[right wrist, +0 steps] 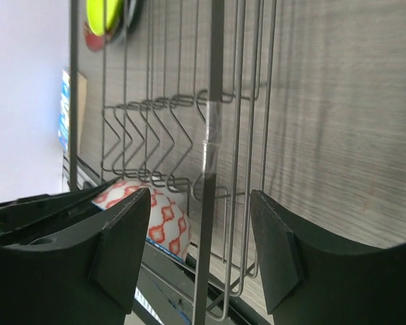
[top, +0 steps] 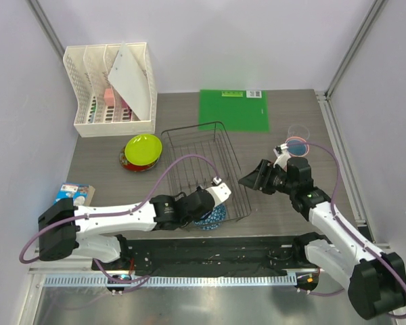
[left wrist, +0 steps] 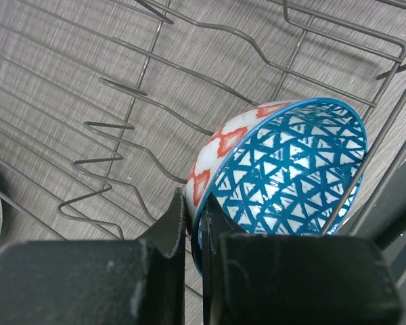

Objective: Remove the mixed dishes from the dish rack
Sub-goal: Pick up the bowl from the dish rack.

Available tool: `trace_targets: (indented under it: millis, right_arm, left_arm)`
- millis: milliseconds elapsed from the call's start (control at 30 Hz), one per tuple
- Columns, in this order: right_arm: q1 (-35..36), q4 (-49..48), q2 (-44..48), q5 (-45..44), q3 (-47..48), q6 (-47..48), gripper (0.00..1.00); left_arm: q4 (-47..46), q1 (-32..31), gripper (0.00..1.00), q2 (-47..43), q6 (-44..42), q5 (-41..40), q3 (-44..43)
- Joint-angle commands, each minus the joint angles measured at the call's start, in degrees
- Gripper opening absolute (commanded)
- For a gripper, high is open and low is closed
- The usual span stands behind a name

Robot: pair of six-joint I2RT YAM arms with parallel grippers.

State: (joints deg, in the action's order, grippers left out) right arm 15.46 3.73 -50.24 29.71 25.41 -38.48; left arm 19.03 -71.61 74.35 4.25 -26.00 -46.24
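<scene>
The dish rack (top: pixel 203 166) is set near the middle of the table (top: pixel 101 169), its near end close to the table's near edge. Right beside its left side are 2 stacked plates, the yellow-green plate (top: pixel 143 147) on the dark red patterned plate (top: pixel 126 162). Toward the right edge, the salmon-pink cup (top: pixel 298 146) and the clear glass tumbler (top: pixel 299 130) are stood close together. The blue-and-white patterned bowl (left wrist: pixel 284 169) is tipped on its side at the rack's near end, against the wire wall; blue triangles are shown inside, red-orange diamonds on white outside. Its rim is pinched by the nearly closed left gripper (left wrist: pixel 193 237). The right gripper (right wrist: pixel 199 250) is spread wide with a rack wire seen between its fingers, and nothing is gripped.
</scene>
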Motion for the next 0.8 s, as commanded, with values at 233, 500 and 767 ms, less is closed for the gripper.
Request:
trace_targets:
  millis: [233, 500, 767]
  right_arm:
    - [8.4, 0.7, -10.5, -10.4, 2.3, 4.4, 0.01]
    - [9.3, 0.9, -10.8, -14.2, 1.0, 3.9, 0.01]
    - [9.3, 1.5, -10.1, -14.0, 1.0, 3.8, 0.01]
  left_arm:
    - [-6.7, -0.3, 0.0, -0.5, 3.1, -0.1, 0.5]
    - [-10.1, -0.2, 0.0, 1.0, -0.7, -14.1, 3.1]
    - [-17.9, -2.1, 0.0, 4.1, -3.5, -29.2, 6.3]
